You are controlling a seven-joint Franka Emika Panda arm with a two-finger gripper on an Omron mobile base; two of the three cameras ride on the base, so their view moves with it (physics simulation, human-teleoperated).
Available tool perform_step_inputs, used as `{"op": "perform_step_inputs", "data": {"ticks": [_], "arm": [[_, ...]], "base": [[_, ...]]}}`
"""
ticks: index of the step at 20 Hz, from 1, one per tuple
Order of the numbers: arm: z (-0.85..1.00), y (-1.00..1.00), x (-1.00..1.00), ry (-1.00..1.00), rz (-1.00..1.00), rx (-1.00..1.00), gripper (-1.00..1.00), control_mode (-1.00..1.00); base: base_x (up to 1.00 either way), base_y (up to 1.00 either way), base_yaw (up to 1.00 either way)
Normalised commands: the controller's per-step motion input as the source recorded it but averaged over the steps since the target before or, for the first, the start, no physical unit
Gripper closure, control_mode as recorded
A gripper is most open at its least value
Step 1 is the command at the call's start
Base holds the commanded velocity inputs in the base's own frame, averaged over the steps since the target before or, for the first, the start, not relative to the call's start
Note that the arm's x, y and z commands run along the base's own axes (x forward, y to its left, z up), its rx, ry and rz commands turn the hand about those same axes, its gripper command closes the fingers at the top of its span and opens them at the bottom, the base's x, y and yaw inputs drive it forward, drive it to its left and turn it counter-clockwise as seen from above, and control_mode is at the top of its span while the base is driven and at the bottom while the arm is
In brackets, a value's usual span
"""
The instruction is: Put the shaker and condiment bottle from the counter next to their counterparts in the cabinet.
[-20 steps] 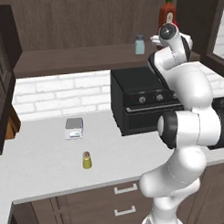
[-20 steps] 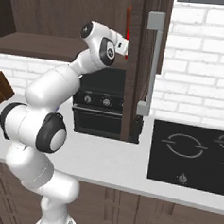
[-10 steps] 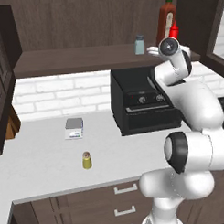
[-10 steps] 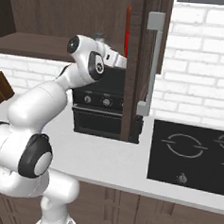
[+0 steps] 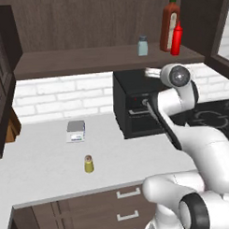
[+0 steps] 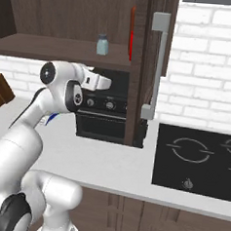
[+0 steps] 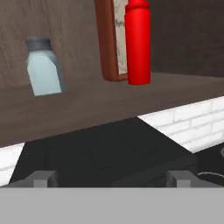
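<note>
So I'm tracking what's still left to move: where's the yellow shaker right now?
The yellow shaker stands alone on the white counter in the left base view, in front of the small grey box.

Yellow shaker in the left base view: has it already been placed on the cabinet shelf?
No. The yellow shaker stands on the white counter, well below the cabinet shelf that holds the blue-grey shaker.

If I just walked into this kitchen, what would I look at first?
Probably the bright red condiment bottle standing on the cabinet shelf, right beside the tall red-brown sauce bottle, with a pale blue-grey shaker a bit further left. Then the big white robot arm in front, and the small yellow-olive shaker alone on the counter.
</note>
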Motion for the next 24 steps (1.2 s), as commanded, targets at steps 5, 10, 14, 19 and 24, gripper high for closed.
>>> {"op": "perform_step_inputs", "data": {"ticks": [5, 10, 14, 19, 24], "arm": [[-0.68, 0.43, -1.00, -0.05, 0.10, 0.00, -1.00, -1.00], [-0.54, 0.51, -0.97, -0.02, 0.06, 0.00, -1.00, -1.00], [-0.49, 0.55, -0.75, 0.00, 0.03, 0.00, -1.00, -1.00], [-0.68, 0.79, -0.30, 0.01, 0.00, 0.00, -1.00, -1.00], [-0.99, 0.51, -0.26, -0.05, 0.00, -0.01, -1.00, -1.00]], "base": [[0.00, 0.00, 0.00], [0.00, 0.00, 0.00], [0.00, 0.00, 0.00], [0.00, 0.00, 0.00], [0.00, 0.00, 0.00]]}}
